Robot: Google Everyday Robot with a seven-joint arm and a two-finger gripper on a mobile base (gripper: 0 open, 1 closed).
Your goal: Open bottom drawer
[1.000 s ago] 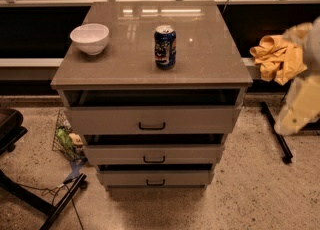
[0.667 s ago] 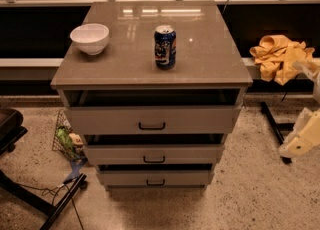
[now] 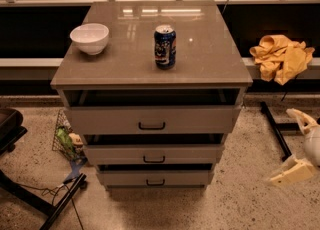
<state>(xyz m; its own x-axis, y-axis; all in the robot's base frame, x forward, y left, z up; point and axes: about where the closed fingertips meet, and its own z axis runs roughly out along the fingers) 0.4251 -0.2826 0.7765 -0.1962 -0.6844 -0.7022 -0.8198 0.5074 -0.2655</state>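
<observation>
The bottom drawer [image 3: 155, 178] is the lowest of three grey-beige fronts in the cabinet, with a small black bar handle [image 3: 155, 182]. It sits nearly flush, with a dark gap above it. The middle drawer [image 3: 152, 154] and the taller top drawer [image 3: 151, 120] are above it, each with a like handle. My gripper [image 3: 299, 144] is low at the right edge of the view, over the floor, well to the right of the cabinet and apart from every drawer. It holds nothing.
A white bowl [image 3: 89, 38] and a blue soda can [image 3: 164, 47] stand on the cabinet top [image 3: 210, 59]. A yellow cloth [image 3: 281, 57] lies on the ledge at right. A black stand leg [image 3: 272, 129] crosses the floor nearby. A wire basket [image 3: 65, 141] and black chair base [image 3: 30, 199] are at left.
My gripper has dropped from beside the yellow cloth at upper right down to floor level at the right edge. The drawers, bowl and can have not moved.
</observation>
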